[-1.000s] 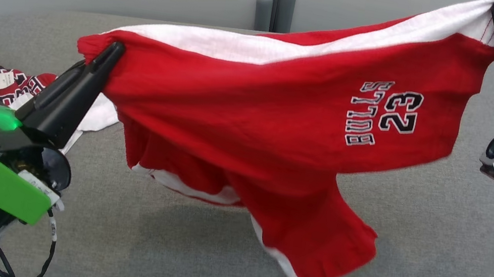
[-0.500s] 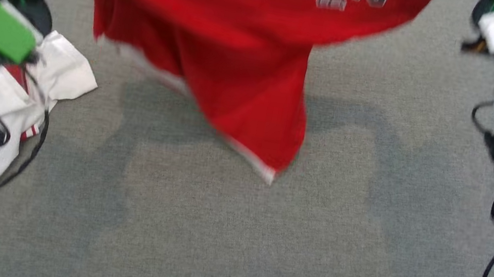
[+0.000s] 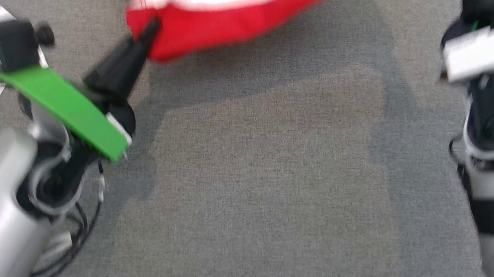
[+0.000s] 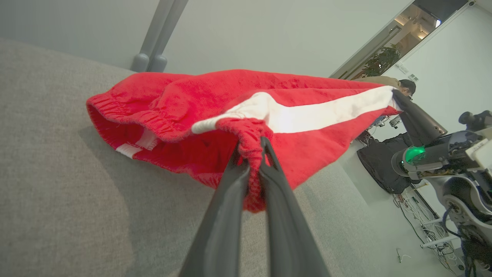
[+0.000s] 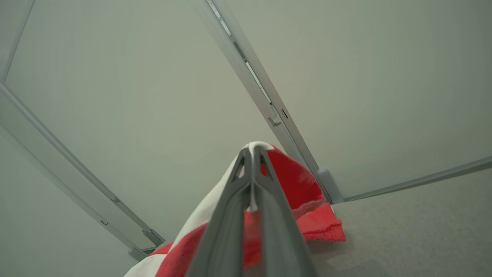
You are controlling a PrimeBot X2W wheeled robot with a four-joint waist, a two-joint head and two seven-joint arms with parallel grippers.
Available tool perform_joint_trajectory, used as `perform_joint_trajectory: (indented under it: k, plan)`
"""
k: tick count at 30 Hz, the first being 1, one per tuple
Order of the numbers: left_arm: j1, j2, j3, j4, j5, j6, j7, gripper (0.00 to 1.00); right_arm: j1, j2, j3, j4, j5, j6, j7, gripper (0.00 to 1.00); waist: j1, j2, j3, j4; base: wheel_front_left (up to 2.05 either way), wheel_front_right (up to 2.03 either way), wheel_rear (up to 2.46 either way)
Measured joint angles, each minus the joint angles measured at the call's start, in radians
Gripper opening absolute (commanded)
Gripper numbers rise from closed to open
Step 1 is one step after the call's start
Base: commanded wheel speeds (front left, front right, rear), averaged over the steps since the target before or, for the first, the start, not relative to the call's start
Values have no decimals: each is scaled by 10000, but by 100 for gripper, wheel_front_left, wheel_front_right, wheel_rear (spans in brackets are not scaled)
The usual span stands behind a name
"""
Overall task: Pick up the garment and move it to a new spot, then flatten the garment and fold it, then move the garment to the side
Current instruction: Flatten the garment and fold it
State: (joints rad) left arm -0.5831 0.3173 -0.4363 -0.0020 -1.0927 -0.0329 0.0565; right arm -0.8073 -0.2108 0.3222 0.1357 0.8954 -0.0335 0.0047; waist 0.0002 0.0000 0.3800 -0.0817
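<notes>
The left gripper (image 4: pixel 251 146) and right gripper (image 5: pixel 252 149) each clenched an end of the red-and-white garment (image 4: pixel 173 100) over the grey bench (image 4: pixel 57 173).

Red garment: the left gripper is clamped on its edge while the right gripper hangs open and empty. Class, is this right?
No. The right gripper is shut on the red garment too, as the right wrist view shows; the left gripper is clamped on its edge.
</notes>
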Motion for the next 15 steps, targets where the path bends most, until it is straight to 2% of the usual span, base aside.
perform_joint_trajectory:
  k: [3, 7, 10, 15]
  plan:
    - [1758, -299, -263, 188, -245, -395, -458, 0, 2500, -132, -29, 8, 539, 69, -84, 0, 0, 0, 83, 20, 0, 0, 0]
    - [3376, 35, -13, 642, -322, -539, -1101, 0, 5049, -35, 17, 104, 1011, 58, -192, 0, -1, 0, -39, 134, 0, 0, 0]
    - [3869, 249, 38, 859, -303, -633, -1444, 0, 5970, 77, 67, 128, 1104, 151, -407, 0, -2, 0, -221, 163, 0, 0, 0]
    - [4071, 196, -477, 817, -71, -809, -1847, 0, 6719, -236, 29, 75, 1104, 337, -629, 0, -2, 0, -558, 188, 0, 0, 0]
